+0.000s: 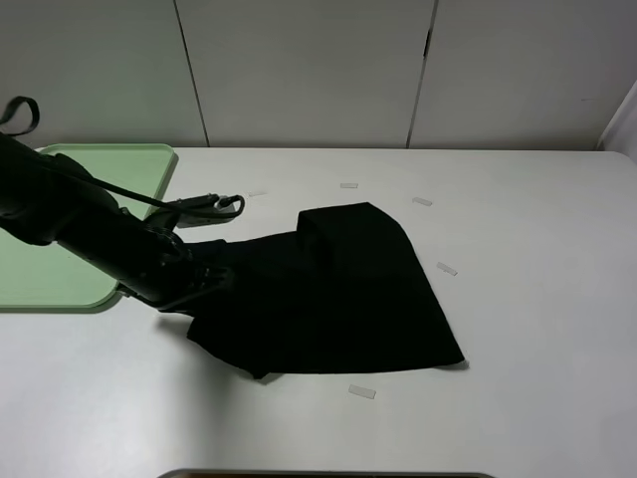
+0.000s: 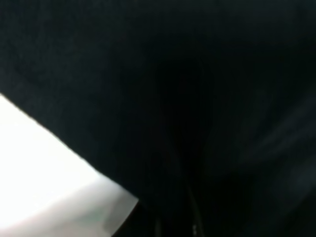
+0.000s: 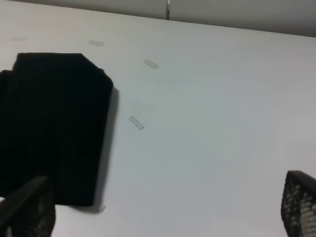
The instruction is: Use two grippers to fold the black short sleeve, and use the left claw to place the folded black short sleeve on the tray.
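Black short sleeve lies partly folded mid-surface, just right of the tray. Left hand sits at its tray-side edge (can't tell if it's clamped), and the right hand is spread wide apart.

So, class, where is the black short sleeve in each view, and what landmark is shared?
Exterior high: black short sleeve mid-table, beside the tray.
Left wrist: black short sleeve fills nearly the picture.
Right wrist: black short sleeve beside a tape mark.
Shared: the white table.
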`<state>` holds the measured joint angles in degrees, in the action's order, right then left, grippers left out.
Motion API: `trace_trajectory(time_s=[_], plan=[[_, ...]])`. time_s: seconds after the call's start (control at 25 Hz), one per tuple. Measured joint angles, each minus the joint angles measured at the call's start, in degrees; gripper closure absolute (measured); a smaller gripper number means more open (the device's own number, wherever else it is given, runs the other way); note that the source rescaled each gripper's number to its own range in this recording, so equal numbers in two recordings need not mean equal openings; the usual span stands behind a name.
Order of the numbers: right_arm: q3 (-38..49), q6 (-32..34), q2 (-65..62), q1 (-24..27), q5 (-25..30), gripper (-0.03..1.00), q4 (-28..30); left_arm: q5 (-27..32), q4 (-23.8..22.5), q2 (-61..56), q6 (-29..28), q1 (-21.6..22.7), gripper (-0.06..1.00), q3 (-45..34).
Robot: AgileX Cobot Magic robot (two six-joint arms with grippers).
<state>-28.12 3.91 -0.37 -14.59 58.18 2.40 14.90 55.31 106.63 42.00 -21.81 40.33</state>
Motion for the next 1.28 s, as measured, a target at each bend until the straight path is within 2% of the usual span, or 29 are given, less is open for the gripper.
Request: trace_trajectory(time_s=[0.24,0.28,0.32,0.4,0.48,0.6,0.76,0.96,1.28], plan=[[0.00,0.00,0.00,0.00,0.00,-0.03,0.00,3.96,-23.22,-7.14,-10.30,7.38,0.94,-0.11],[0.00,0.00,0.00,0.00,0.00,-0.03,0.00,5.07,-31.40,-9.44,-14.54,10.12,0.94,-0.11],[0.00,0.00,0.00,0.00,0.00,-0.03,0.00,5.86,-36.09,-10.72,-17.55,11.22,0.94,-0.11],[0.00,0.00,0.00,0.00,0.00,-0.03,0.00,6.76,-41.86,-12.21,-21.69,12.37,0.94,-0.11],[0.00,0.00,0.00,0.00,0.00,-0.03,0.00,7.96,-44.12,-13.58,-24.47,12.48,0.94,-0.11],[0.00,0.00,0.00,0.00,0.00,-0.03,0.00,8.63,-43.06,-14.76,-25.39,11.04,0.94,-0.11],[0.00,0.00,0.00,0.00,0.00,-0.03,0.00,8.67,-37.11,-17.23,-23.54,6.81,0.94,-0.11],[0.00,0.00,0.00,0.00,0.00,-0.03,0.00,5.66,-30.13,-19.53,-19.42,1.46,0.94,-0.11],[0.00,0.00,0.00,0.00,0.00,-0.03,0.00,1.89,-24.07,-19.59,-18.34,-7.60,0.94,-0.11]])
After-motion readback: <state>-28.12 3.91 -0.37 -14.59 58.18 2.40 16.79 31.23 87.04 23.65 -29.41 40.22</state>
